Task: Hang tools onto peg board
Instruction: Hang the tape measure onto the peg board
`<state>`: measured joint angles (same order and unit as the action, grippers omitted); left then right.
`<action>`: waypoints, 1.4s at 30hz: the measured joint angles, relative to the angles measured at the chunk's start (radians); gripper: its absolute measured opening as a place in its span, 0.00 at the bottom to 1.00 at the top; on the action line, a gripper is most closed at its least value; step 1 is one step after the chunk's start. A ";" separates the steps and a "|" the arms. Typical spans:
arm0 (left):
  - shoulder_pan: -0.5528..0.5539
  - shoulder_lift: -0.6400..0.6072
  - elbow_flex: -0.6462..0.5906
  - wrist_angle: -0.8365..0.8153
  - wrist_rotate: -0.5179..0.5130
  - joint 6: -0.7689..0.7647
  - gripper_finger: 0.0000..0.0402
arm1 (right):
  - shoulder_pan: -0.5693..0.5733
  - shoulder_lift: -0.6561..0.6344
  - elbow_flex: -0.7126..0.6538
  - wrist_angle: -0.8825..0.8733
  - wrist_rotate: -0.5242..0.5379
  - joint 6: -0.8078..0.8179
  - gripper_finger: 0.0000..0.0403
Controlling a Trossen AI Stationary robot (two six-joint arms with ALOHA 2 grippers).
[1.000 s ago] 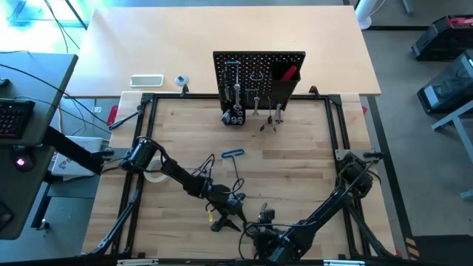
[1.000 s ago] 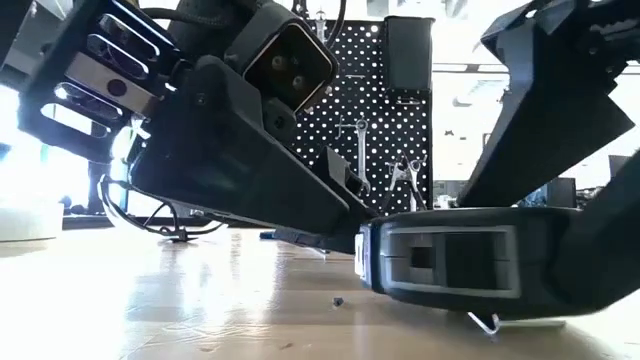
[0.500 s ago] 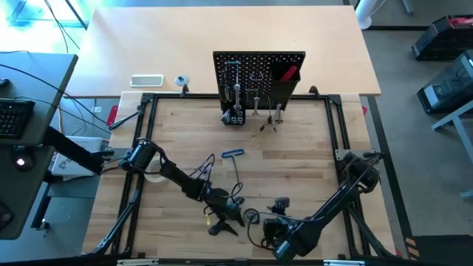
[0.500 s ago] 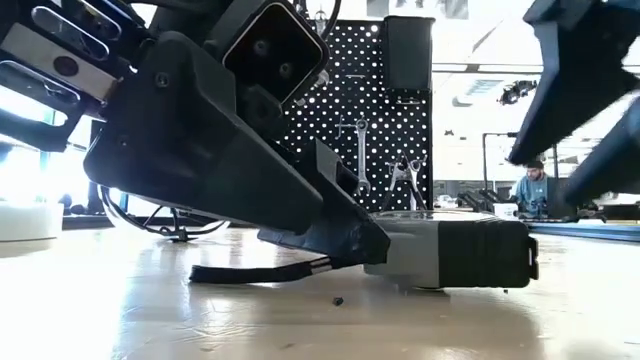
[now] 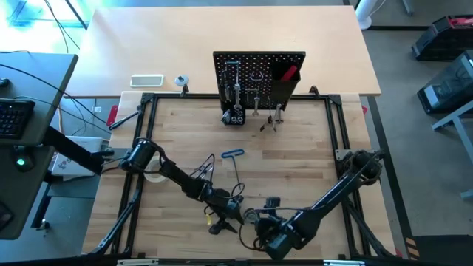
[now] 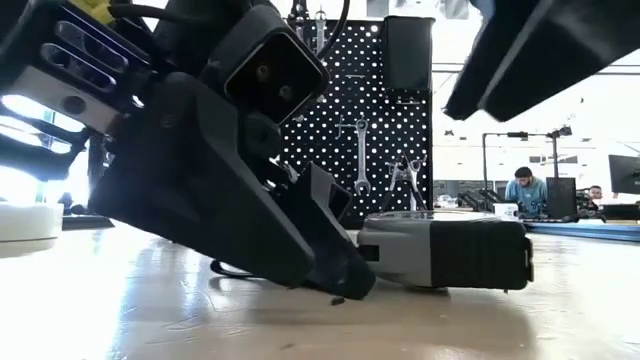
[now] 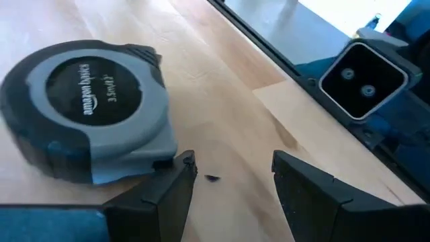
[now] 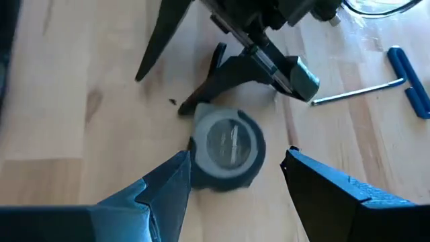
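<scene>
A grey-and-black tape measure (image 7: 87, 107) lies flat on its side on the wooden table near the front edge; it also shows in the low view (image 6: 445, 250) and the right wrist view (image 8: 225, 148). My left gripper (image 7: 232, 171) is open, tipped down, with its fingertips at the table beside the tape measure (image 5: 251, 216). My right gripper (image 8: 235, 178) is open and hangs above the tape measure, empty. The peg board (image 5: 259, 74) stands at the far middle with wrenches and pliers hung on it (image 6: 360, 150). My left gripper has one fingertip (image 7: 183, 165) right at the tape measure's corner (image 7: 158, 160), slanting down from the table's left. I cannot tell whether it touches. The tape measure lies flat on the table outside the two fingers.
A blue-handled hex key (image 5: 233, 154) lies on the table between the arms and the peg board, also in the right wrist view (image 8: 410, 87). A pale tape roll (image 5: 155, 176) lies under the left arm. A white tray (image 5: 146, 80) lies far left of the board.
My right gripper has risen up and away from the tape measure, which now lies alone on the table. My left gripper has tipped further down, and its fingertips have come to the table beside the tape measure.
</scene>
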<state>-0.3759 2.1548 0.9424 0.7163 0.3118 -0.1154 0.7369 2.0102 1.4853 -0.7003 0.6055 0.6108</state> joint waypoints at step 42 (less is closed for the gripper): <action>-0.089 -0.465 -0.033 -0.948 -0.329 0.127 0.37 | -0.275 0.014 0.001 0.162 -0.388 0.010 0.57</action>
<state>-0.4648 1.6894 0.9096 -0.2322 -0.0170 0.0116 0.4622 2.0241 1.4860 -0.5384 0.2176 0.6204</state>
